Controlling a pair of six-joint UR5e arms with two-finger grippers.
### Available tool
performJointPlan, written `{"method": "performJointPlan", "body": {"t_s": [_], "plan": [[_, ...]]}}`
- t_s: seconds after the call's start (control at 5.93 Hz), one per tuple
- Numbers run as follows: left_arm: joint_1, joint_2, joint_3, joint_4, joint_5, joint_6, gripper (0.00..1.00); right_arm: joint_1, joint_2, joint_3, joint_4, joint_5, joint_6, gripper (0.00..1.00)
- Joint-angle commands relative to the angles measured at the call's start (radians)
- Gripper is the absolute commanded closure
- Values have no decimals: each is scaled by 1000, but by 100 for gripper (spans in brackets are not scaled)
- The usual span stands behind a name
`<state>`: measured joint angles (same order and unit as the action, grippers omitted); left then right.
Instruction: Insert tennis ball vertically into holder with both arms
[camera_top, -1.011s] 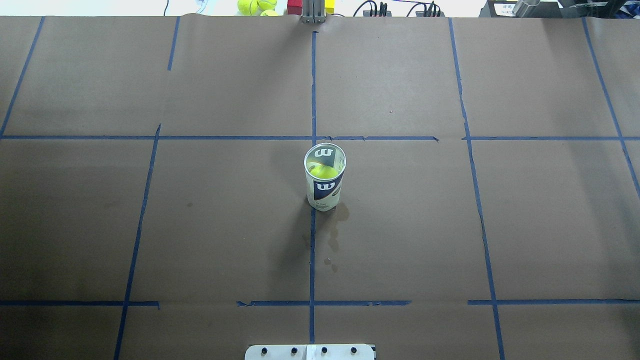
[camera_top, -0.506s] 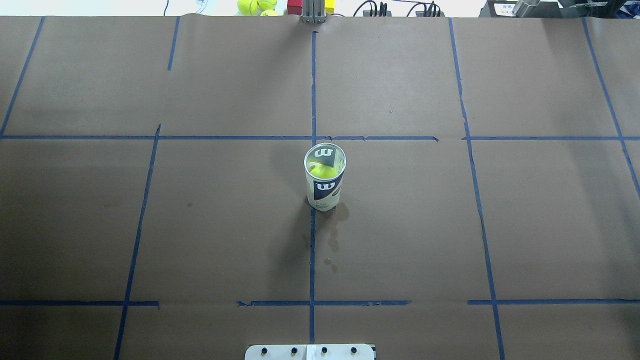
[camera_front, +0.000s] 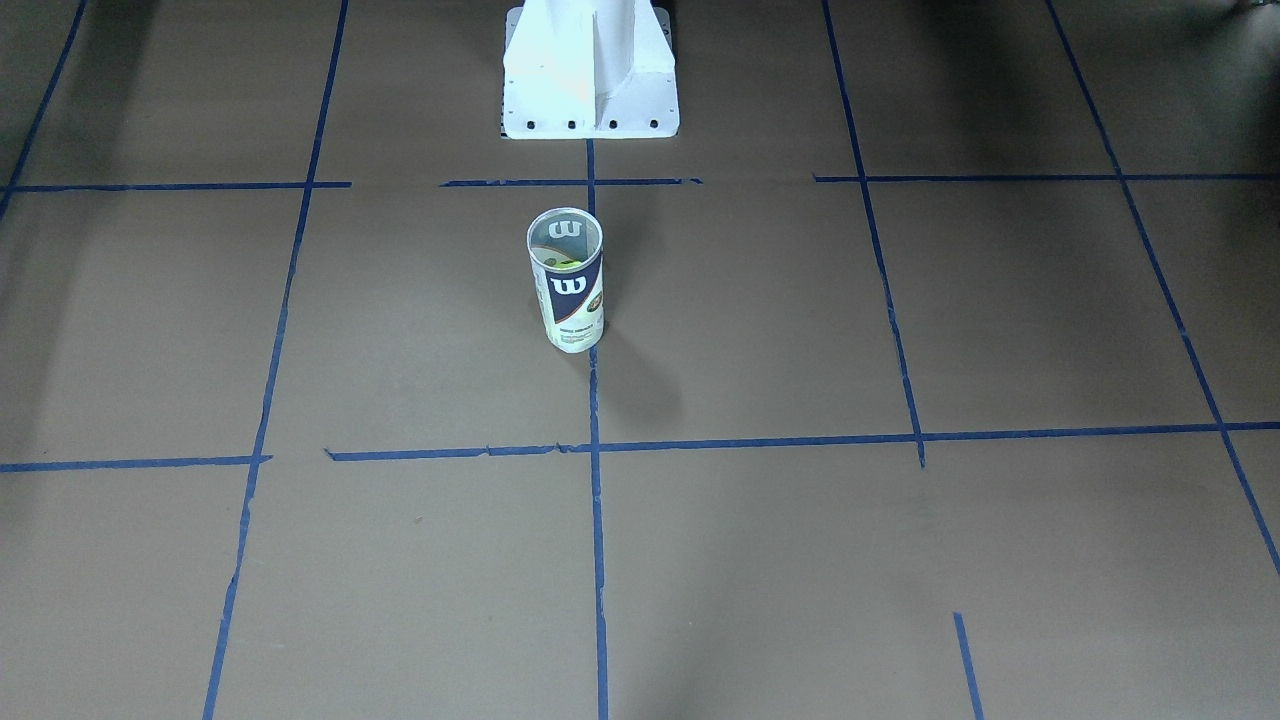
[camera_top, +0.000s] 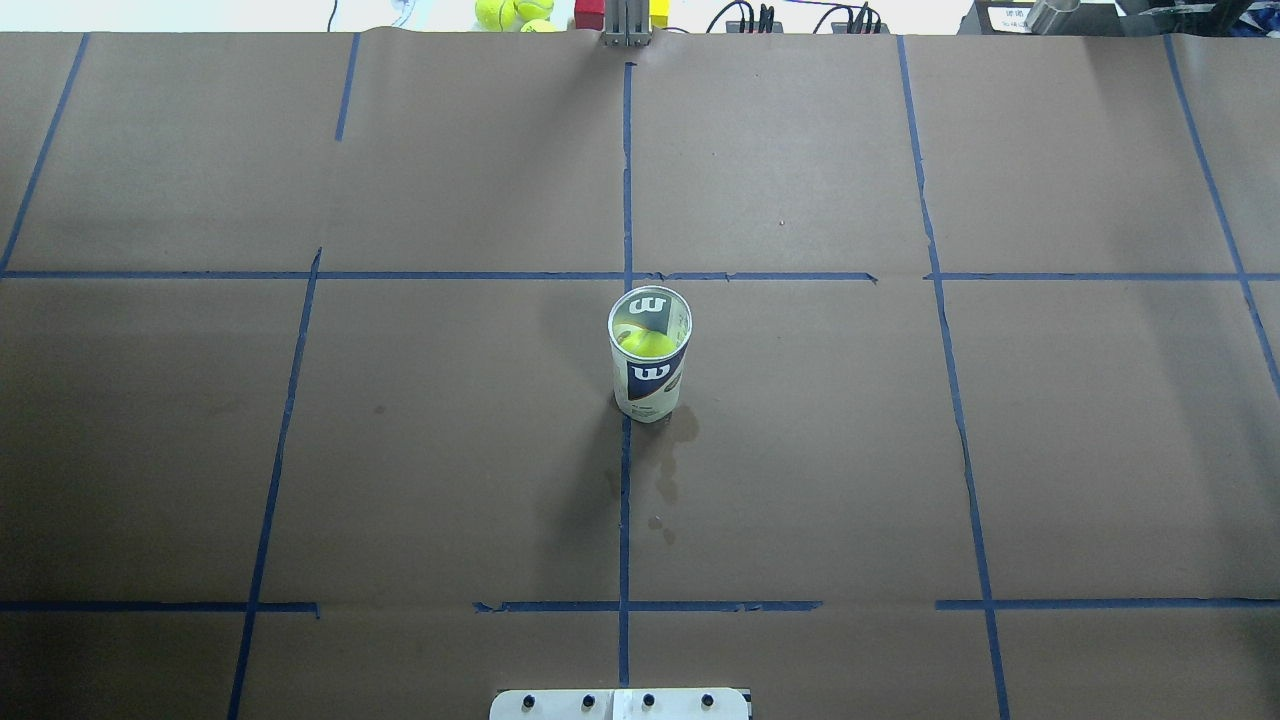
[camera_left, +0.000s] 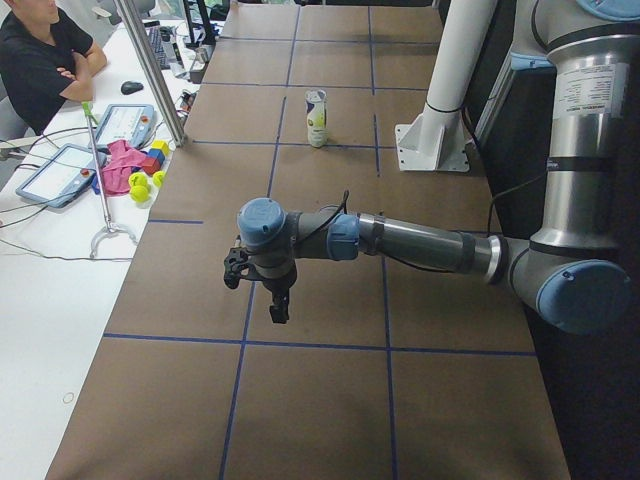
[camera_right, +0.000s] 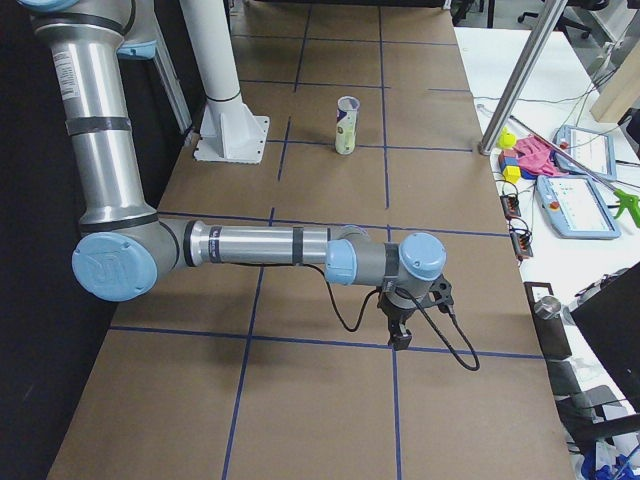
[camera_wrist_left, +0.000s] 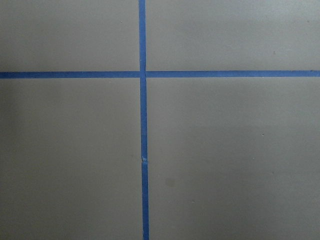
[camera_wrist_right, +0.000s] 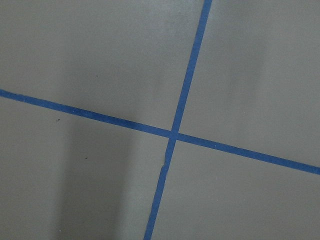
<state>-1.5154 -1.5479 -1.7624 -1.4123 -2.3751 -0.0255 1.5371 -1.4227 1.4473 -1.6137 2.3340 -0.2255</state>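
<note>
The holder (camera_top: 650, 375), a clear can with a navy and white "W" label, stands upright at the table's middle, and also shows in the front-facing view (camera_front: 567, 300). The tennis ball (camera_top: 645, 343) sits inside it, seen through the open top. It also shows faintly in the front-facing view (camera_front: 563, 264). The left gripper (camera_left: 280, 305) hangs well above the table far from the can, seen only in the exterior left view. The right gripper (camera_right: 400, 335) hangs likewise at the other end, seen only in the exterior right view. I cannot tell whether either is open or shut. Both wrist views show only tape lines.
The white pedestal base (camera_front: 590, 70) stands behind the can on the robot's side. Spare tennis balls (camera_top: 510, 12) and coloured blocks lie past the far edge. A metal post (camera_left: 150, 70), tablets and a seated operator (camera_left: 40, 50) are beside the table.
</note>
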Motion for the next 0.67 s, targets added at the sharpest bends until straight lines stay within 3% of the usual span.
{"method": "performJointPlan", "body": {"t_s": [0.0,0.51], "plan": [[0,6,-11,-1,14,-4,0,0,-1,7,-2,27,5,0],[3,-21,-17,-2,13,-1,0,0,5,-1,50,47,114,0]]}}
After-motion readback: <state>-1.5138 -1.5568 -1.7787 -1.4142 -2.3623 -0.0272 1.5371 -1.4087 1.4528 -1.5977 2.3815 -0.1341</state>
